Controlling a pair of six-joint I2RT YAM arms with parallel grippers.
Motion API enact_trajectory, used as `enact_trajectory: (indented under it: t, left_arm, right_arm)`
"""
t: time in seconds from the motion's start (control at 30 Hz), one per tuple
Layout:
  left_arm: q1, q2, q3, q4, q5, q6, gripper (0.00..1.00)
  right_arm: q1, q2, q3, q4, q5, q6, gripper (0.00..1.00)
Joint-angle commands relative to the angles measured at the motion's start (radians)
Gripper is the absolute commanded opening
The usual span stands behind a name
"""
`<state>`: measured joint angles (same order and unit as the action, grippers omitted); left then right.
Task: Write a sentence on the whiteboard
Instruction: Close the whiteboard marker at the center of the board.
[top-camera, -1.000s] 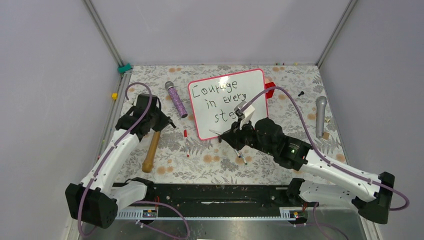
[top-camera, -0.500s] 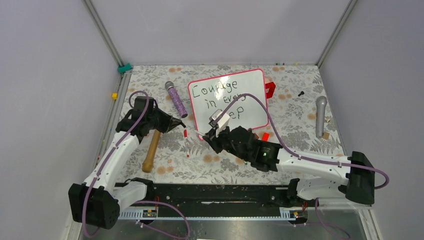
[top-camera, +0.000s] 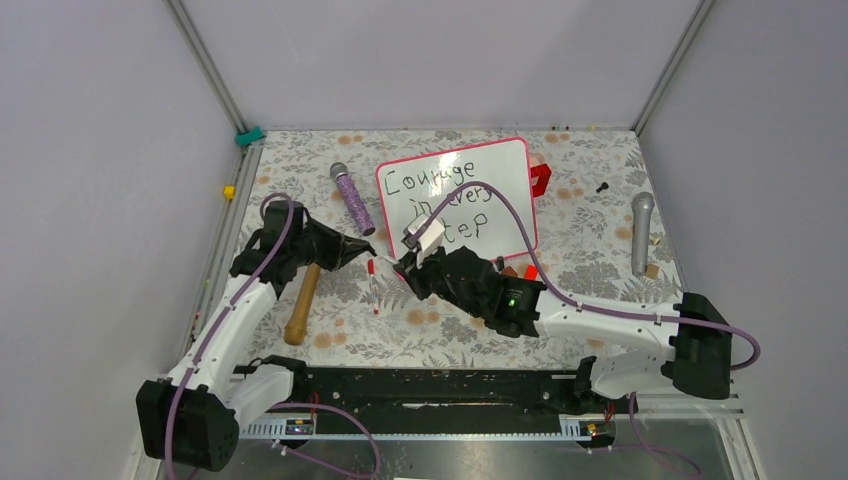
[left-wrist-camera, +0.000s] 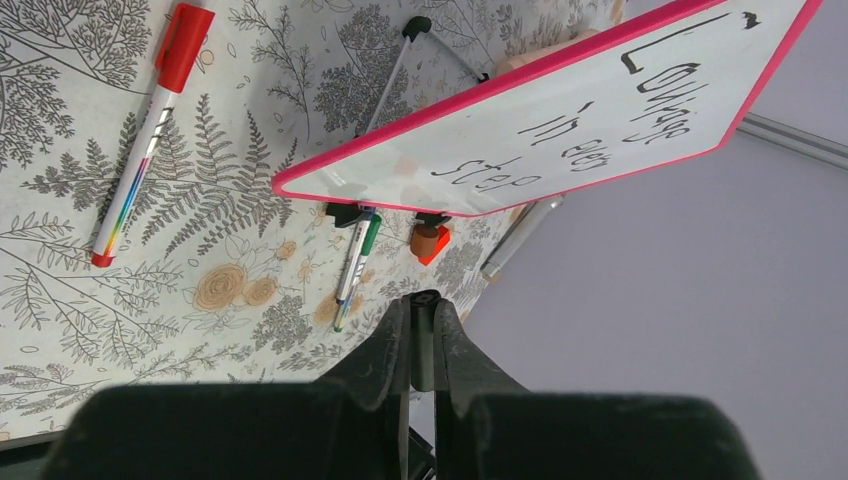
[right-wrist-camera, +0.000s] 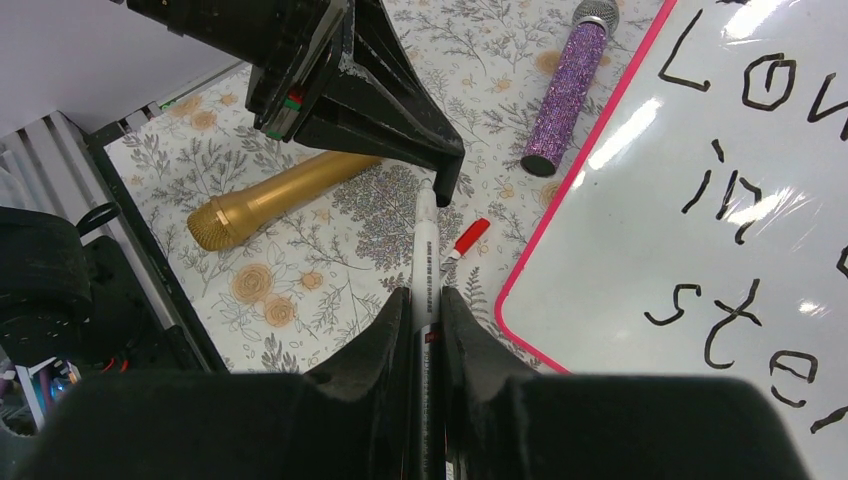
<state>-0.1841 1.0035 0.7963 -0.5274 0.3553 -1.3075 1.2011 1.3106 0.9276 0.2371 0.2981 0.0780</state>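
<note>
- Whiteboard (top-camera: 500, 165) sits upper centre in the top view, just past both grippers. Its long axis runs left to right, with the right end tipped a little upward in frame.
- The sentence (top-camera: 432, 178) reads "Courage in every step" on three lines that climb toward the right.
- Right gripper (right-wrist-camera: 427, 300) is clamped tight on a white marker (right-wrist-camera: 427, 240). The marker points straight out along the fingers, away from the board.
- Left gripper (left-wrist-camera: 420, 310) has a small black marker cap between its jaws.
- The marker's tip is just beside the left fingertips; whether they touch is unclear.
- In the top view a purple cable (top-camera: 500, 200) crosses "every", and the right wrist covers the board's lower left corner.
- In the left wrist view a green marker (left-wrist-camera: 355, 265) is partly tucked under the board's edge.
</note>
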Motion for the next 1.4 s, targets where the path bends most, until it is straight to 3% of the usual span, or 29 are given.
enact_trajectory:
  t: [0.0, 1.37]
  left_arm:
    - [0.011, -0.021, 0.000, 0.050, 0.040, -0.065, 0.00]
    - [0.047, -0.013, -0.031, 0.067, 0.074, -0.060, 0.00]
  right_arm:
    - [0.011, 0.014, 0.047, 0.039, 0.029, -0.005, 0.00]
    - [0.011, 0.060, 0.048, 0.053, 0.075, -0.016, 0.00]
